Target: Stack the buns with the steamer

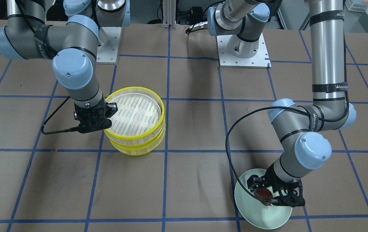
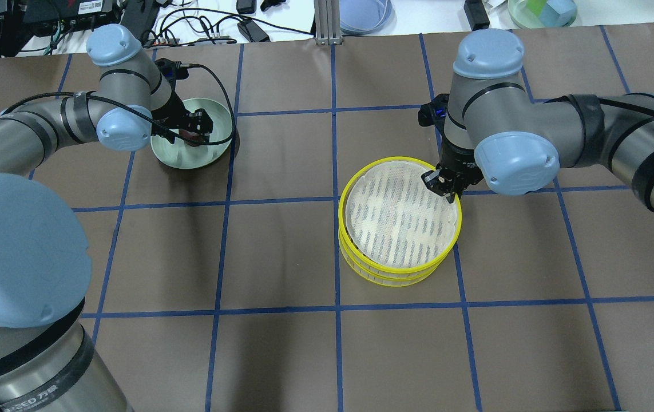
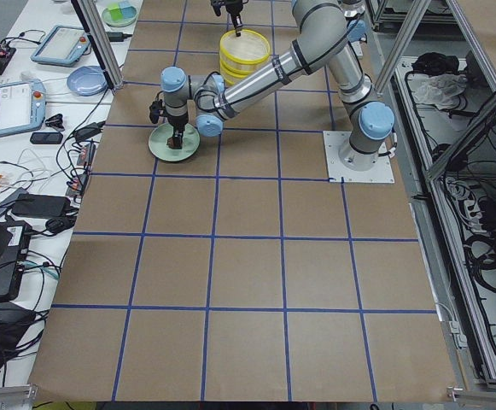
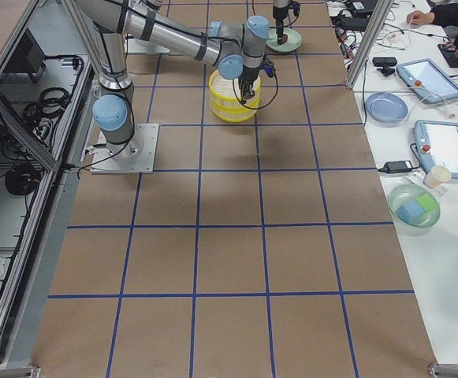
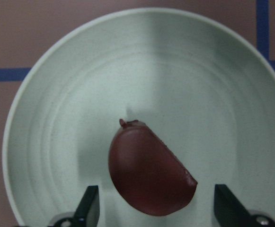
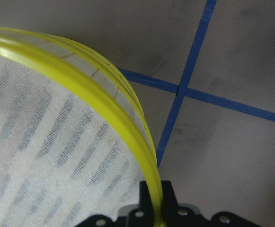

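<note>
Nearest the robot's base, on the table (image 2: pixel 281 257): the steamer (image 2: pixel 400 273), with the top tier (image 2: pixel 395 223) on the lower tier (image 1: pixel 137 149) and skewed slightly off it. The top tier's lined bottom is bare. The right gripper (image 2: pixel 444 186) is at the top tier's far-right rim, pointing down. The wrist cam shows its fingers (image 6: pixel 151 198) closed across the yellow rim, one inside and one outside. I can't tell whether that edge is lifted or resting.

Further out, on the robot's left: a green plate (image 5: pixel 199 71) with the dark bun (image 5: pixel 149 175) lying near its centre. The left gripper (image 2: pixel 192 129) is down inside the plate, fingers (image 5: pixel 91 205) spread on either side of the bun. There's a visible gap on both sides, so no contact with the bun.
</note>
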Robot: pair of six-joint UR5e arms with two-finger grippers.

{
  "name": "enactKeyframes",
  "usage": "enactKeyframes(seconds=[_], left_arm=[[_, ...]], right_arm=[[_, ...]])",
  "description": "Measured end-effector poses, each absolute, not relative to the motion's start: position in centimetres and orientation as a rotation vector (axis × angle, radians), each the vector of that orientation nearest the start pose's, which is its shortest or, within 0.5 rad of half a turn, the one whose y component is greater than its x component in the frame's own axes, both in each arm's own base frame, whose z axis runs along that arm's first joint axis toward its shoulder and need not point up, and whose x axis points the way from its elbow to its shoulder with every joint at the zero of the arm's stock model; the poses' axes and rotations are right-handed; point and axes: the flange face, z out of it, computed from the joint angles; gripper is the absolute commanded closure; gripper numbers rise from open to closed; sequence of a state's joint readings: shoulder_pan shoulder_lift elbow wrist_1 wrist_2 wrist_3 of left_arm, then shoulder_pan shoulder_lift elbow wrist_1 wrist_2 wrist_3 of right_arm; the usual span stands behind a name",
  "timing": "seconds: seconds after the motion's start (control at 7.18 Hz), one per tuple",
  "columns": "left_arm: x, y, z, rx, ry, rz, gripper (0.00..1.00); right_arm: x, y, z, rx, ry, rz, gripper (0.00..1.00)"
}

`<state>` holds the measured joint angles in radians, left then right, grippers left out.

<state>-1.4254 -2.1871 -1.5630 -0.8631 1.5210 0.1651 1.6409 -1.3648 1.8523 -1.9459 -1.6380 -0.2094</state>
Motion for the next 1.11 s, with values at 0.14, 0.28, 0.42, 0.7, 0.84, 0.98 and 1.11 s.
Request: enactKeyframes(seconds=[0.14, 0.28, 0.42, 0.7, 0.84, 0.98, 1.11], left_arm=[[-3.8, -69.1, 19.5, 0.038, 3.169, -0.175, 0.59], [-3.8, -69.1, 19.4, 0.05, 3.169, -0.176, 0.72], [-3.9, -69.1, 19.3, 0.076, 3.167, -0.176, 0.9], [-3.8, -69.1, 19.6, 0.147, 3.158, -0.182, 0.98], [-3.9, -69.0, 20.5, 0.18, 3.152, -0.196, 0.99], [-4.2, -68.6, 22.0, 0.195, 3.151, -0.204, 0.99], [-4.9, -67.9, 24.1, 0.194, 3.154, -0.198, 1.0]], right_arm=[[16.3, -51.2, 28.0, -0.451, 3.164, 0.203, 1.0], [16.4, -51.3, 27.5, -0.454, 3.163, 0.221, 1.0], [16.5, -51.3, 27.3, -0.454, 3.163, 0.229, 1.0], [16.7, -51.3, 27.0, -0.424, 3.167, 0.237, 1.0], [16.7, -51.4, 26.8, -0.411, 3.169, 0.241, 0.65], [16.7, -51.4, 26.7, -0.405, 3.17, 0.245, 0.01], [16.7, -51.4, 26.6, -0.404, 3.17, 0.25, 0.0]])
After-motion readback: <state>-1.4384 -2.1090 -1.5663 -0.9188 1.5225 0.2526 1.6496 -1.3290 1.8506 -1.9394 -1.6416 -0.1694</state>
